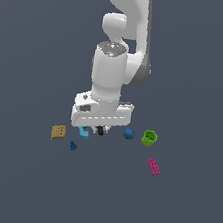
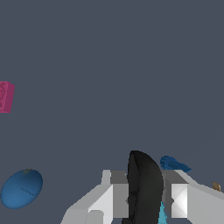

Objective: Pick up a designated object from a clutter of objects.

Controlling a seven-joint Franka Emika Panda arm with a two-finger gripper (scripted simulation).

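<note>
- Plain dark grey-blue floor (image 1: 16, 185) fills both views, with a handful of small items scattered on it and one white robot arm (image 1: 121, 44) reaching down from above.
- Claw (image 2: 145, 202): in the wrist view its two pale fingers (image 2: 118, 199) sit against either side of a black clamp (image 2: 144, 192), pinching it between them.
- In the exterior view only a small dark piece of the clamp (image 1: 99, 130) shows under the claw, low among the other items; whether it is off the floor cannot be told.
- Just beside the claw lies a cyan brick (image 1: 83, 131), touching or nearly so.
- Farther out: a blue ball (image 1: 128, 134), a green cup (image 1: 149, 138), a magenta brick (image 1: 154, 166), a small dark blue piece (image 1: 73, 145) and a tan block (image 1: 58, 132).
- Progress, as a judgement: the grasp looks made; lifting the clamp clear of the clutter is left.
</note>
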